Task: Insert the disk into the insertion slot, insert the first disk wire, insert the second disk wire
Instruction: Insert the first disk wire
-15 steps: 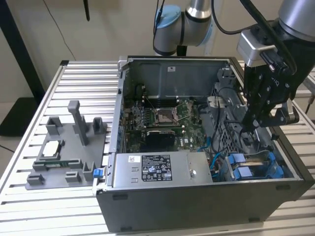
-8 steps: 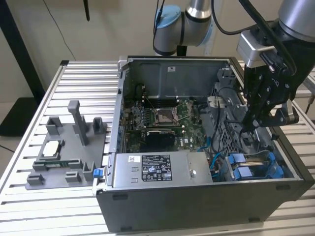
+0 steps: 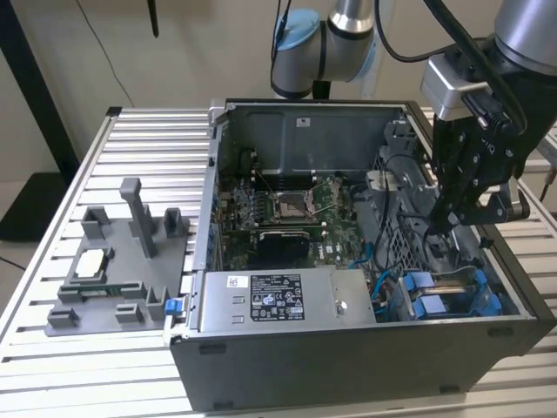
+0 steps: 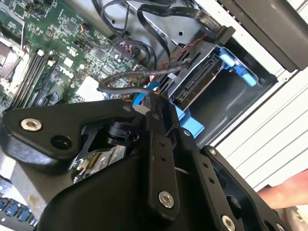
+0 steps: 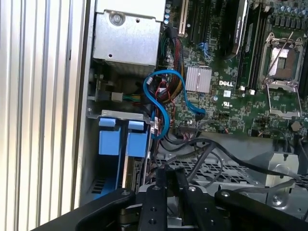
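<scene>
The disk (image 4: 196, 83), a flat silver-grey hard drive clipped in a bright blue plastic carrier frame, is seen seated in the insertion slot (image 4: 190, 55). The slot is a grey metal cage at the near corner of the open black computer case (image 3: 348, 366), on the exterior view's right. The case is stood on a slatted aluminium bench (image 3: 148, 131), with a grey moulded parts fixture (image 3: 113, 270) laid well apart on the exterior view's left.

The arm's black gripper (image 3: 438, 225) is held low inside the case, just above the cage and beside the green motherboard (image 3: 287, 205). In the second wrist view it is set among thin black wires (image 4: 127, 77), near the disk's connector edge. A looped blue flat cable (image 5: 161, 120) is shown close by in the first wrist view. Whether the jaws are closed on a wire cannot be told.

The insertion step is judged complete and the first wire step in hand. That step is judged to call for a plug squared to the narrow port on the disk's edge and pressed straight home, with loose wires kept clear.
</scene>
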Controlling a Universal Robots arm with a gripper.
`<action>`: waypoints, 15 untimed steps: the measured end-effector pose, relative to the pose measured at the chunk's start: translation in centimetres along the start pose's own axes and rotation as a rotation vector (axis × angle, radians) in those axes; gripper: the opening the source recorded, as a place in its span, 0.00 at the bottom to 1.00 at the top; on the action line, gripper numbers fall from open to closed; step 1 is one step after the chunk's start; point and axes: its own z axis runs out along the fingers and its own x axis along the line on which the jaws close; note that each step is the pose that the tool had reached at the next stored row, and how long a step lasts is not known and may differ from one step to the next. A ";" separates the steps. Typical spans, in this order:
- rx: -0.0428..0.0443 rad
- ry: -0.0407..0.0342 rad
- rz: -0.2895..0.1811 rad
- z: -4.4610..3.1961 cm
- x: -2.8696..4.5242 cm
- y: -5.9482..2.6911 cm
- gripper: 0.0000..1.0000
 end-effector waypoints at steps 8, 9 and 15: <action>-0.0333 -0.0028 0.003 0.33 0.30 -1.46 0.00; -0.0377 -0.0031 0.004 0.39 0.36 -1.64 0.00; -0.0591 -0.0050 0.006 0.73 0.90 -2.49 0.00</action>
